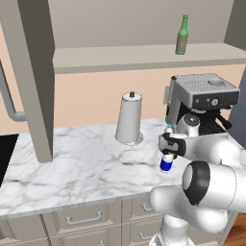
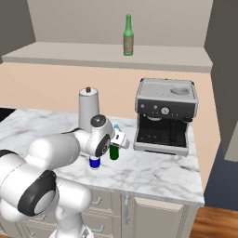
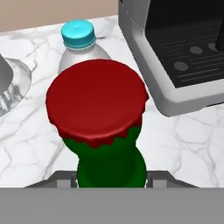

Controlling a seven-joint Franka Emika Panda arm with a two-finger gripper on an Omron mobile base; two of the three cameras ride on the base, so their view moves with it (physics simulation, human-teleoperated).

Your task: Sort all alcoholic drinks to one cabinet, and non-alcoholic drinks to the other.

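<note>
1. Hand view looks straight down on the red cap of the dark green bottle (image 3: 98, 127). Its neck sits between the two tips of the claw (image 3: 111, 177), so I judge the claw has closed on it, or nearly; the contact itself I cannot see clearly.
2. In the right base view the same dark green bottle (image 2: 114, 152) stands on the counter (image 2: 153, 174), toward the front edge and just left of the coffee machine (image 2: 165, 116). The claw (image 2: 122, 141) is at its top.
3. The step in hand, as I judge it, is the grasp of this alcoholic bottle. The olive-green bottle (image 2: 128, 36) already stands on the cabinet shelf (image 2: 69, 52) above, so this one should probably join it there.
4. The next move calls for a straight lift before any swing to the side. The clear bottle with teal cap (image 3: 78, 48) stands just behind the green one, very near, and a sideways pull could knock it.
5. The white bottle with blue label (image 1: 166, 162) stands just beside the arm, near the front edge of the counter. It is also easy to tip over.
6. The paper towel roll (image 1: 129, 117) stands further back on the counter, apart from the bottles. It should not disturb.
7. On the way up, the top of the coffee machine and the edge of the shelf are close to the path, so I would raise slowly.
</note>
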